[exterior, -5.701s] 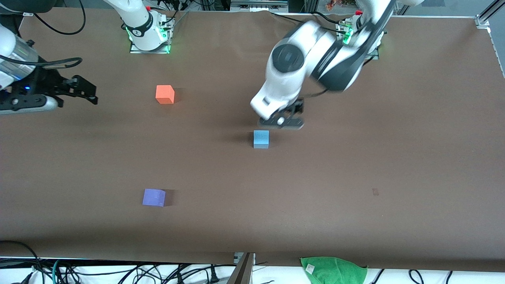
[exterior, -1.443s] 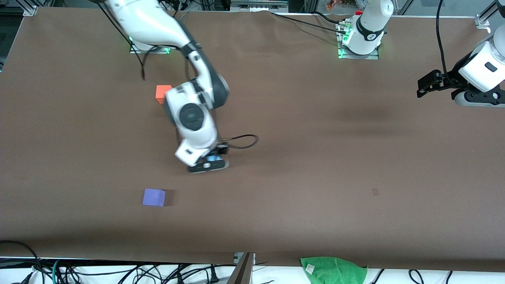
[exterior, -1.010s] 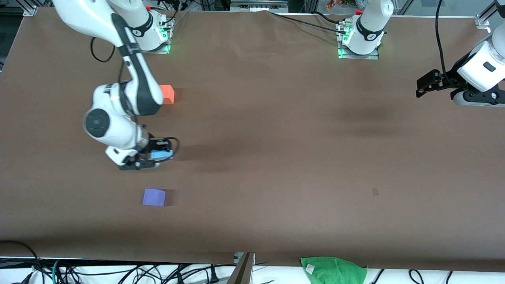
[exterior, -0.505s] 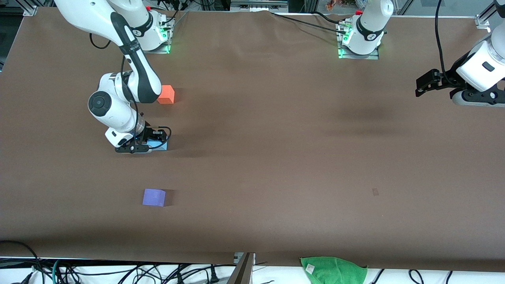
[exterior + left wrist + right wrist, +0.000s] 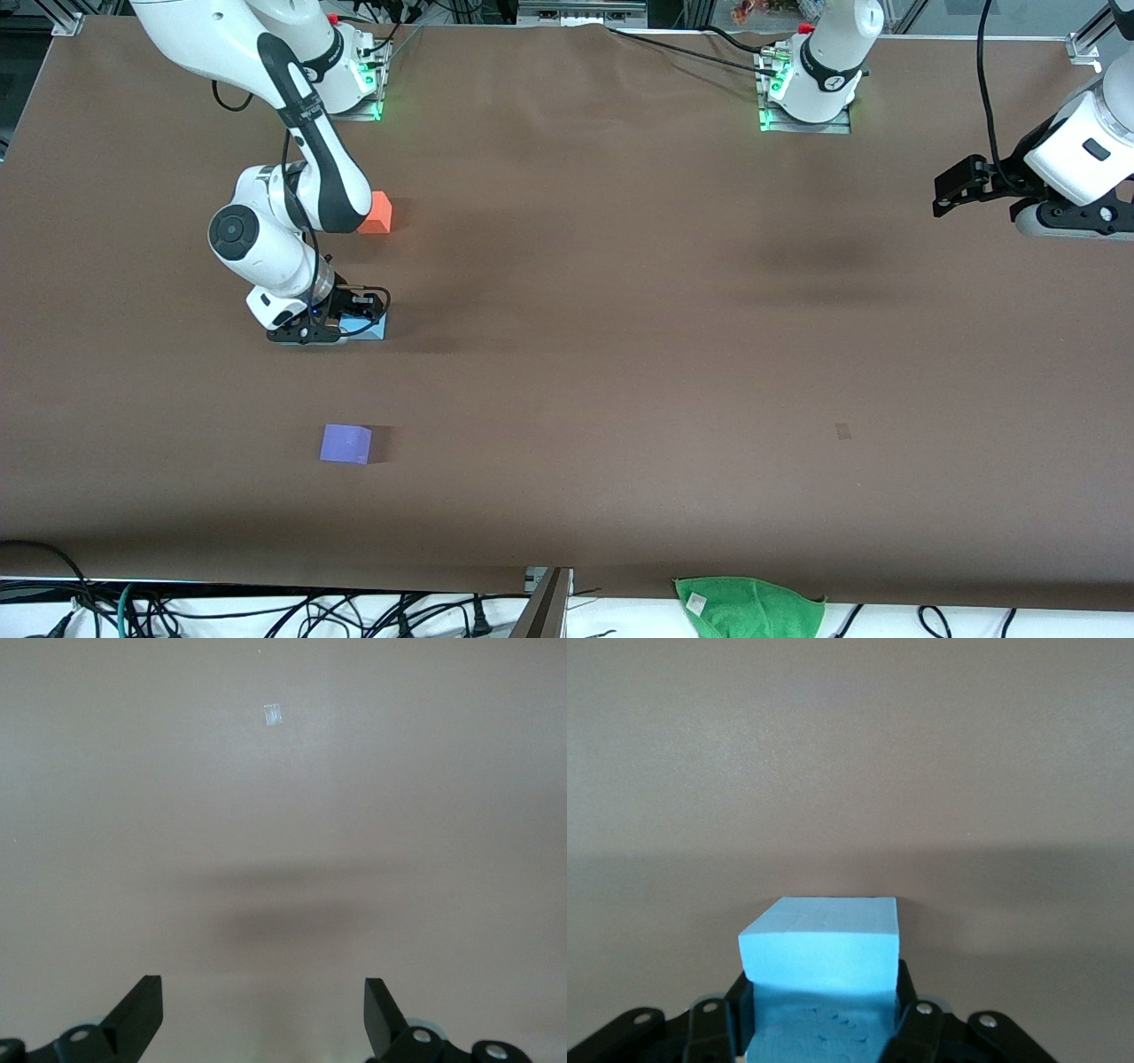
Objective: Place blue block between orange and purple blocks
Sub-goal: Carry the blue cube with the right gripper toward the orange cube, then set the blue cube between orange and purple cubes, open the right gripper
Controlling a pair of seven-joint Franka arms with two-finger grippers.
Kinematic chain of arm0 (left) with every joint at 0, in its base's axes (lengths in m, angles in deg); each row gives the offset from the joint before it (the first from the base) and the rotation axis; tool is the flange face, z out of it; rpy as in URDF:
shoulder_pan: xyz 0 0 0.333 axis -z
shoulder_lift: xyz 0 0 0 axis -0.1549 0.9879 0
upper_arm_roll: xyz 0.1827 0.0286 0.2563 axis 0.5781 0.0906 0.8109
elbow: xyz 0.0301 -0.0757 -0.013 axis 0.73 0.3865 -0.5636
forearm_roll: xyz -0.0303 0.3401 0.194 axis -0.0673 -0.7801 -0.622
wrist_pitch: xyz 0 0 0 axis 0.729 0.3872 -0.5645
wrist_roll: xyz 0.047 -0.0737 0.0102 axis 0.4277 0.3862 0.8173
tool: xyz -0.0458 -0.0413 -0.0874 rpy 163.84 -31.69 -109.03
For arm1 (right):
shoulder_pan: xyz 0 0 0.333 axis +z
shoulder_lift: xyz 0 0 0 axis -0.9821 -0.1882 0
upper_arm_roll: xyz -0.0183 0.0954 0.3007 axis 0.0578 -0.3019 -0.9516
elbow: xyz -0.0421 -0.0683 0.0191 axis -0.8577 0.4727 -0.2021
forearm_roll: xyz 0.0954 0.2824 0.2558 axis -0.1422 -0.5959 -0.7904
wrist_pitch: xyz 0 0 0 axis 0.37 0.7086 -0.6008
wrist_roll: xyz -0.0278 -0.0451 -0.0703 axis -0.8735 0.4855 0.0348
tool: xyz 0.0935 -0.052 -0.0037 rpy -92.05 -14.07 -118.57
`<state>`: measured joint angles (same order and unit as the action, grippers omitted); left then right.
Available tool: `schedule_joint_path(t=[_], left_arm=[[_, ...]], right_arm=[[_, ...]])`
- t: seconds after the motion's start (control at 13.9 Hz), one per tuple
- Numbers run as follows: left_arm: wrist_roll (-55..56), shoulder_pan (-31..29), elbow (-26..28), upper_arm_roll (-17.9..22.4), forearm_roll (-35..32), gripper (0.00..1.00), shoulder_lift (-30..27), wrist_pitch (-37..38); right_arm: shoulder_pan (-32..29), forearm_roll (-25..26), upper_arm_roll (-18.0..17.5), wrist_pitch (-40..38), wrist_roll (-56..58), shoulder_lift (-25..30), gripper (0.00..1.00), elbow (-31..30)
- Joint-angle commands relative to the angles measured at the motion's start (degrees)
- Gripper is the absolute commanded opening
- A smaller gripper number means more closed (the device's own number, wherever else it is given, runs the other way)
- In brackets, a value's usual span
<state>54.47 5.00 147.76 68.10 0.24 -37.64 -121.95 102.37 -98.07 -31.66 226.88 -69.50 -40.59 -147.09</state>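
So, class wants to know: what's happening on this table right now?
The right gripper is shut on the blue block, low at the table between the orange block and the purple block. The left gripper waits open over the left arm's end of the table.

No readable text, labels or numbers anywhere

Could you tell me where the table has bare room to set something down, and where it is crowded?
Bare table runs from the blocks to the left arm's end, where the open left gripper waits. It is crowded at the right arm's end: the right gripper holds the blue block between the orange block and the nearer purple block.
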Motion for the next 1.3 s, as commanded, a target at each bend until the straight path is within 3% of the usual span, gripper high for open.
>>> schedule_joint_path(t=[0.0, 0.07, 0.14, 0.29, 0.43, 0.72, 1.01, 1.23], left_arm=[[-0.7, -0.1, -1.7, -0.3, -0.1, 1.0, 0.5, 1.4], [-0.7, -0.1, -1.7, -0.3, -0.1, 1.0, 0.5, 1.4], [-0.7, -0.1, -1.7, -0.3, -0.1, 1.0, 0.5, 1.4], [-0.7, -0.1, -1.7, -0.3, -0.1, 1.0, 0.5, 1.4], [-0.7, -0.2, -1.7, -0.3, -0.1, 1.0, 0.5, 1.4], [-0.7, -0.1, -1.7, -0.2, -0.1, 1.0, 0.6, 1.4], [-0.7, 0.0, -2.4, -0.5, -0.2, 1.0, 0.7, 1.4], [-0.8, 0.0, -2.4, -0.7, -0.2, 1.0, 0.7, 1.4]], right_arm=[[0.3, -1.6, 0.0, 1.4, 0.9, 0.2, 0.28, -1.3], [0.3, -1.6, 0.0, 1.3, 0.9, 0.2, 0.49, -1.2], [0.3, -1.6, 0.0, 1.2, 1.0, 0.2, 0.52, -1.0], [0.3, -1.6, 0.0, 0.9, 1.1, 0.4, 0.69, -0.3], [0.3, -1.5, 0.0, 0.5, 1.5, 0.7, 0.71, 0.4], [0.4, -1.3, 0.0, -5.7, 1.0, 1.9, 0.98, 4.1], [0.4, 0.6, 0.6, -19.4, 0.7, 5.2, 0.99, 11.4], [0.4, 8.0, 0.6, -26.7, -0.7, 12.1, 0.99, 11.8]])
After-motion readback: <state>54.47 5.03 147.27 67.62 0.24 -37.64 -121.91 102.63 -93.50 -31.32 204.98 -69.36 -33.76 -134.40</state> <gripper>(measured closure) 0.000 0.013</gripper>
